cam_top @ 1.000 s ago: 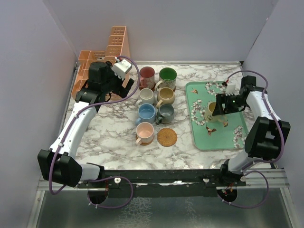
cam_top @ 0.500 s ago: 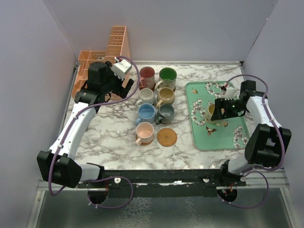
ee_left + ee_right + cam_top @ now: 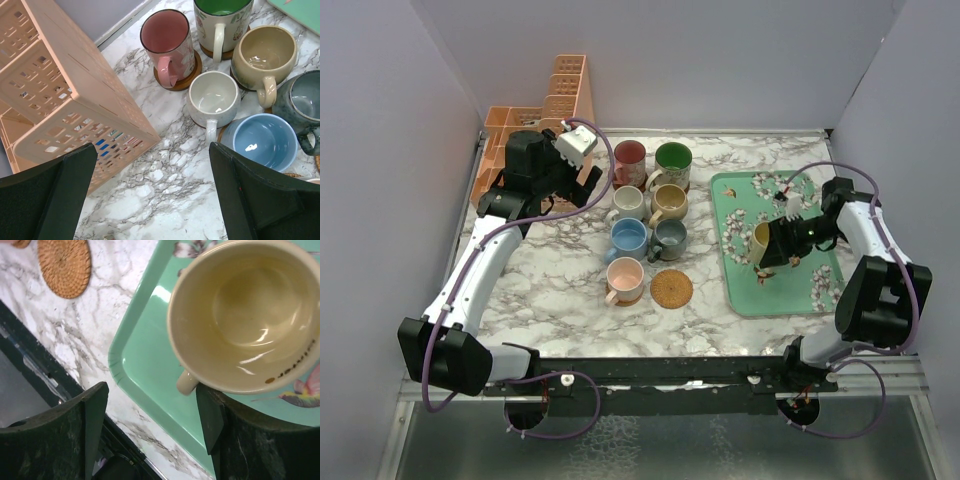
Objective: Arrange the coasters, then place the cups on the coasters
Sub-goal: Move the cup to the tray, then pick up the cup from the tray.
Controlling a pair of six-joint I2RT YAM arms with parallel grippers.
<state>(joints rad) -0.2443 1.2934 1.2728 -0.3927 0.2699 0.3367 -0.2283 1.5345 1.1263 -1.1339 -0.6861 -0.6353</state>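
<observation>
Now, from above, the right gripper [image 3: 772, 250] has swung nearer and leftward onto the yellow mug [image 3: 760, 237] on the green tray [image 3: 820, 292]; one bare coaster [image 3: 671, 289] awaits it. Left wrist view: the left gripper [image 3: 160, 200] hangs spread wide beside the other mugs [image 3: 215, 97]. Right wrist view: jaws spread, straddling the handle [image 3: 186, 382]; the mug looks glossy and empty.

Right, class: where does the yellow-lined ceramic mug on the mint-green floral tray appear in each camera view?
Top external: yellow-lined ceramic mug right of centre, on the left half of the mint-green floral tray.
Left wrist: not in it.
Right wrist: upper right, large.
Shared landmark: the tray, top right corner in left wrist, under the mug in right wrist.
</observation>
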